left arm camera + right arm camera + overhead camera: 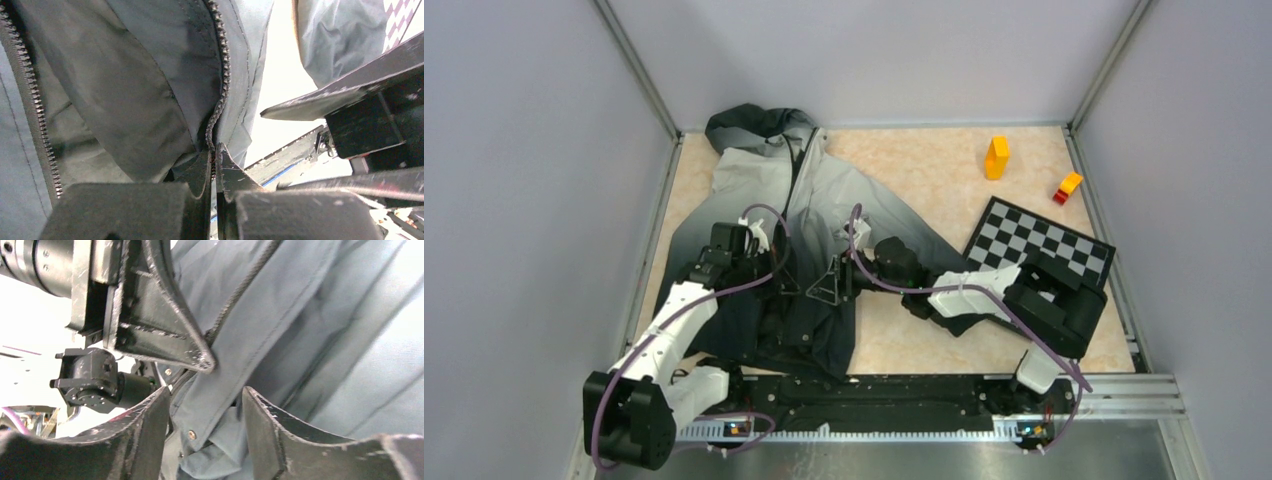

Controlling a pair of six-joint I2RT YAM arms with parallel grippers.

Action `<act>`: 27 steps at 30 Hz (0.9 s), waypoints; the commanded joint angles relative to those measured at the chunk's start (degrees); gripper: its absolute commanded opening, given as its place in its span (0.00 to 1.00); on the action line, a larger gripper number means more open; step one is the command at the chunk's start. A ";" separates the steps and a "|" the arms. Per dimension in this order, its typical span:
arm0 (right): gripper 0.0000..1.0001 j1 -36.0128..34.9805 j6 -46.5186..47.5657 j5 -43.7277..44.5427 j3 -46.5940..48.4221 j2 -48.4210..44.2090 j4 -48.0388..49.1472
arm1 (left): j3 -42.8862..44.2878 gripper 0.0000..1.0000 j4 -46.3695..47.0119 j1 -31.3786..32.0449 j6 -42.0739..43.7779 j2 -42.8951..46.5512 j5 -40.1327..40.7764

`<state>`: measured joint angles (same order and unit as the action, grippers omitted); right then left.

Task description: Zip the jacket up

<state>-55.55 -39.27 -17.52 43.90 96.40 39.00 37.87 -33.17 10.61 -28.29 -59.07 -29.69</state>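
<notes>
On the table, left jaws pinch the jacket zipper; right jaws gape around fabric.

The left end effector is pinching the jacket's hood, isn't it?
Not the hood. The left end effector is pinching the jacket by its zipper edge, as the left wrist view shows.

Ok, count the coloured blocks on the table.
2: a yellow block at the back, a red-and-yellow block right of it. The jacket could hide more.
</notes>
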 commanded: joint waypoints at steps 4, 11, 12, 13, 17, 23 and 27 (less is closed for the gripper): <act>0.62 -4.51 -2.50 -0.13 0.01 2.25 5.81 | 2.19 0.00 3.73 0.02 -1.29 3.03 -3.57; 0.68 -5.31 -9.39 1.26 -0.24 7.88 14.58 | 1.99 0.00 3.93 0.03 -1.95 4.96 -4.00; 0.68 -5.28 -10.01 1.19 0.05 8.88 14.75 | 1.95 0.00 4.05 0.02 -2.28 5.15 -4.29; 0.68 -5.25 -10.56 1.25 0.08 9.64 15.02 | 1.89 0.00 4.22 0.02 -2.60 5.35 -4.72; 0.68 -5.27 -12.40 1.09 0.03 11.35 17.42 | 1.51 0.00 5.29 0.03 -3.32 5.91 -5.68; 0.68 -5.23 -13.77 1.95 -0.10 11.35 19.82 | 0.44 0.00 6.56 0.05 -3.54 5.55 -6.77; 0.69 -5.27 -15.96 1.96 -0.49 11.76 21.69 | 0.35 0.00 6.67 0.00 -3.31 5.28 -6.03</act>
<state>-60.38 -52.82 -16.32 43.18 107.66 54.87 37.85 -30.02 10.61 -31.46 -54.50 -34.54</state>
